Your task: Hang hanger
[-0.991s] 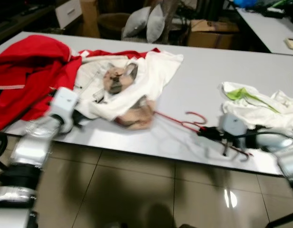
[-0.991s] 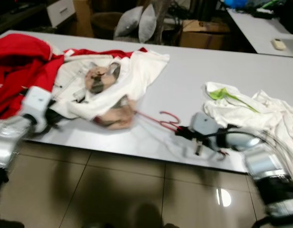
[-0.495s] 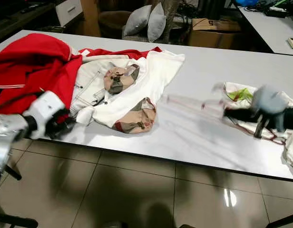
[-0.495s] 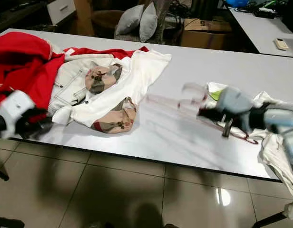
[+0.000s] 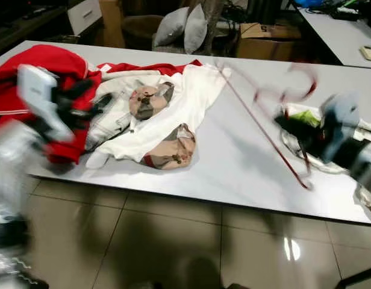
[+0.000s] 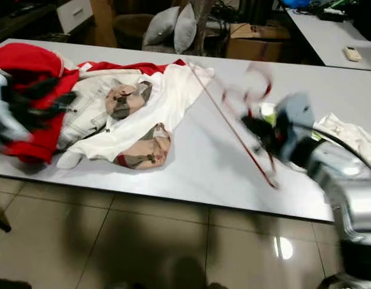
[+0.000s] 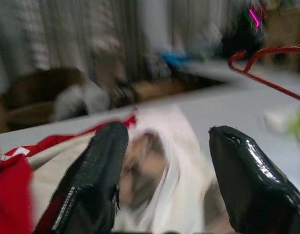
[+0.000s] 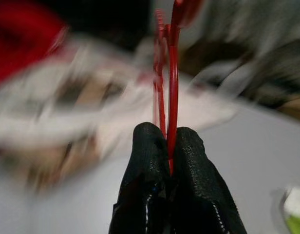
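- Clearly lifted off the white table (image 5: 246,174): red hanger (image 5: 264,129), thin and wire-like, raised at a slant above the right half of the tabletop; long bar running from near the white garment's far corner down toward the table's near edge, hook curling up at the top, much of it smeared by motion blur
- Pinched on that hanger: right gripper (image 8: 168,168), both black fingers pressed together with the red wire squeezed between the tips; seen from the head camera at the right, above the table and just in front of a crumpled white cloth with a green patch (image 5: 306,120)
- Spread apart and holding nothing: left gripper (image 7: 164,146), fingers wide with bare space between; raised at the left, over the red jacket (image 5: 53,66), heavily blurred in the head views
- Heaped across the left half of the table: red jacket, a pale denim piece (image 5: 113,114) beside it, then a white garment (image 5: 185,96) with plaid-lined patches (image 5: 173,147), all overlapping
- Beyond the far edge: two grey cushions (image 5: 182,27) and a cardboard box (image 5: 267,39); a second white table (image 5: 342,30) at the upper right
- Below the near edge: glossy tiled floor (image 5: 173,241)
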